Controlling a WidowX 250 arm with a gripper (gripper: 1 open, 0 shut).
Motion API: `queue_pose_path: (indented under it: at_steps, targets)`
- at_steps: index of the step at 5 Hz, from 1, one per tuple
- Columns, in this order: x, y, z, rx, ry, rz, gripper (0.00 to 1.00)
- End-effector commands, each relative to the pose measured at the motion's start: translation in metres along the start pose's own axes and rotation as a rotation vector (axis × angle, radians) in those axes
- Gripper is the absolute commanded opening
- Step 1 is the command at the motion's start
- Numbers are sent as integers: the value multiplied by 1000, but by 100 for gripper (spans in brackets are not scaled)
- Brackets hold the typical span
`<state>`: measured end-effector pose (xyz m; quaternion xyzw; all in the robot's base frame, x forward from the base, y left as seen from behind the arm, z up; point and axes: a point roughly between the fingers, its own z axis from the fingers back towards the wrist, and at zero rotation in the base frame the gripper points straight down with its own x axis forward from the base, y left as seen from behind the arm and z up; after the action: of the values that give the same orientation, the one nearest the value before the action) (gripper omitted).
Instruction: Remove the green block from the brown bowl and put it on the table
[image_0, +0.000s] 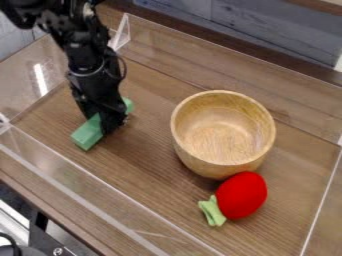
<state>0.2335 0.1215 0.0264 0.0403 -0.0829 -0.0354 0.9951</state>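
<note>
You have before you: gripper (102, 116), pointing down, clamped on the green block (91, 133), which sits low at the table (147, 200) surface, left of the brown bowl (223, 133); bowl interior bare; red strawberry toy (239, 195) near right, just beside the bowl.

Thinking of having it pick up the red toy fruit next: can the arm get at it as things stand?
Probably yes. The red toy fruit lies in the open on the table beside the brown bowl, with nothing over it. But the gripper is shut on the green block and must release it first.
</note>
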Motion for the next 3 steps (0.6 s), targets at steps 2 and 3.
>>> queue_pose_path:
  at_steps: [2,3]
  targets:
    - [-9,14,-1,-28,-5,44,100]
    - [-13,23,0,-40,6,93,0]
